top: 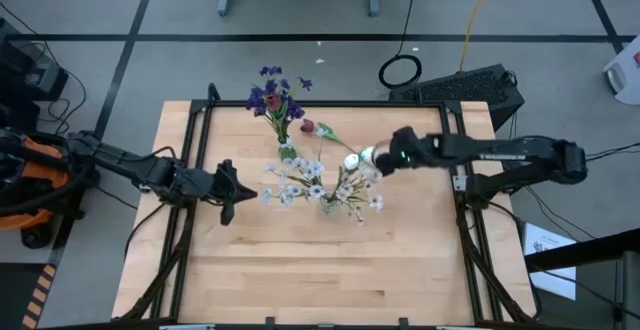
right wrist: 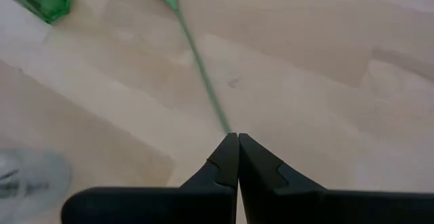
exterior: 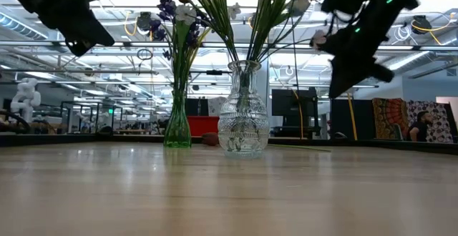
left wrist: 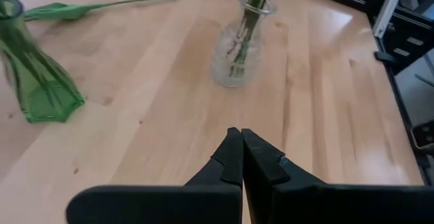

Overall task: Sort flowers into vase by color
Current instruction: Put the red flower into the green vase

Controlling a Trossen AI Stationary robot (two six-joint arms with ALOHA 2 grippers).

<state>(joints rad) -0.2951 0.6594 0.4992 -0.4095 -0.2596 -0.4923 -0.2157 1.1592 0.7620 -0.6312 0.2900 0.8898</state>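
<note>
A green vase (top: 283, 135) holding purple flowers (top: 272, 95) stands at the table's far middle. Nearer stands a clear glass vase (exterior: 243, 114) with pale small-blossom sprays (top: 300, 185). One loose flower with a dark red bud (top: 308, 127) lies flat on the table, and its green stem (right wrist: 200, 68) runs toward the right. My right gripper (right wrist: 237, 139) is shut and hangs above that stem's free end, well clear of the table in the low view. My left gripper (left wrist: 241, 134) is shut and empty, left of the clear vase and above the table.
The wooden tabletop (top: 300, 270) is bare toward its near edge. Black frame rails (top: 185, 220) run along its left and right sides. The flower heads in both vases rise higher than the grippers (exterior: 236, 0).
</note>
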